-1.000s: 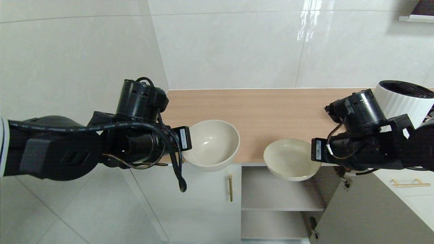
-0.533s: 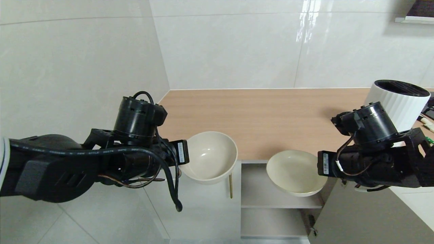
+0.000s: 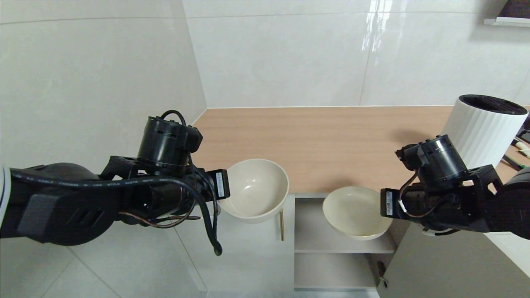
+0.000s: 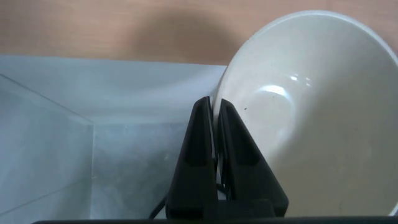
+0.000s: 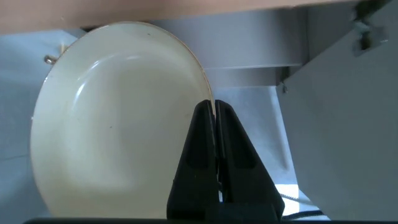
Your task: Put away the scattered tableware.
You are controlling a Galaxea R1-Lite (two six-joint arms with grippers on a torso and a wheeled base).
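A deep cream bowl (image 3: 254, 188) hangs in front of the counter's front edge, with my left gripper (image 3: 223, 198) shut on its rim. The left wrist view has that gripper (image 4: 216, 115) with its fingers pinched on the bowl's (image 4: 311, 112) near wall. A shallower cream bowl (image 3: 354, 211) is held in front of the open cabinet's upper compartment, my right gripper (image 3: 384, 203) shut on its right rim. In the right wrist view the right gripper (image 5: 213, 113) clamps the edge of this bowl (image 5: 118, 124).
The wooden counter (image 3: 323, 140) runs along the tiled wall. A white ribbed cylinder (image 3: 482, 128) stands at its right end. Below, the open cabinet has a shelf (image 3: 331, 250), its door (image 3: 434, 265) swung out right. A closed door with a gold handle (image 3: 281, 225) lies left.
The right arm has lowered its bowl slightly in front of the cabinet. The right bowl has shifted slightly left. The head view has moved a little.
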